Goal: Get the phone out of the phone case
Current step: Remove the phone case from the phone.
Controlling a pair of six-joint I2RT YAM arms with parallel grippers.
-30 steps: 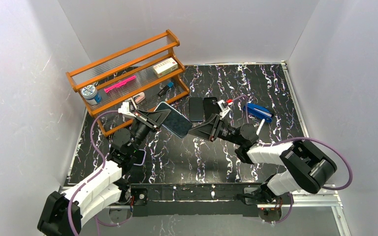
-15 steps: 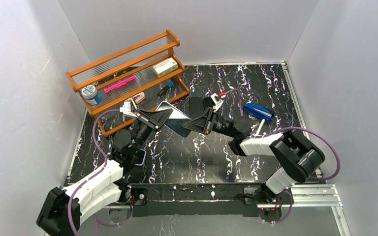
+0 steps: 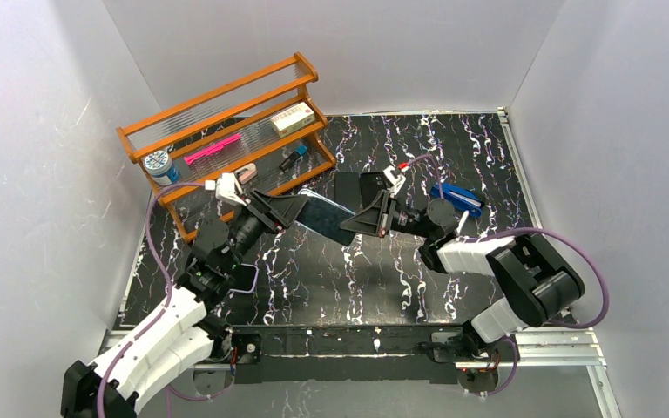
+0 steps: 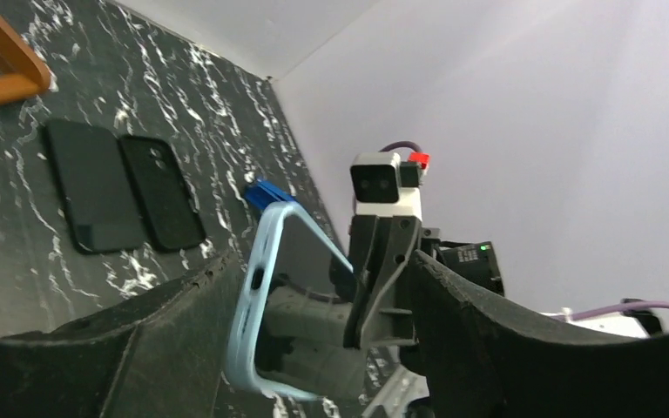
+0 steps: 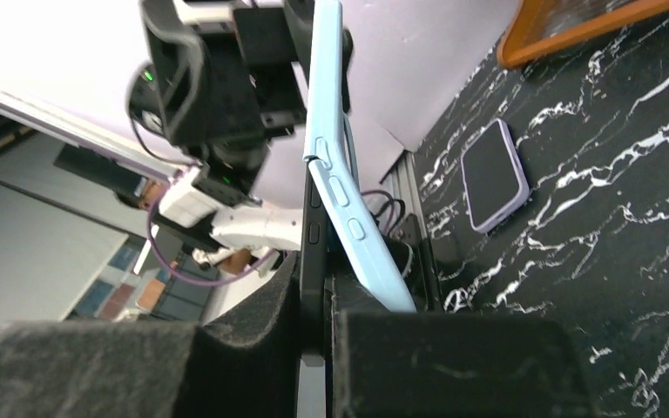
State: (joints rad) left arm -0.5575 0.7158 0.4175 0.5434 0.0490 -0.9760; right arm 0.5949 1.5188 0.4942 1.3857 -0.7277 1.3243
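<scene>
So a second ago the left gripper (image 3: 289, 207) was pinching the phone (image 3: 324, 215) and the right gripper (image 3: 354, 225) sat open at the phone's end. Now the right one's clamped on the phone's end. The left has sprung wide open, with the blue case (image 4: 261, 287) sitting between its jaws. The phone's up in the air between both arms.

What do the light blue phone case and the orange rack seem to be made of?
The phone case looks like soft matte plastic or silicone: pale blue, moulded button bumps, bending away from the phone. The rack looks like varnished wood: orange-brown, glossy rails; its clear ribbed shelves may be acrylic.
</scene>
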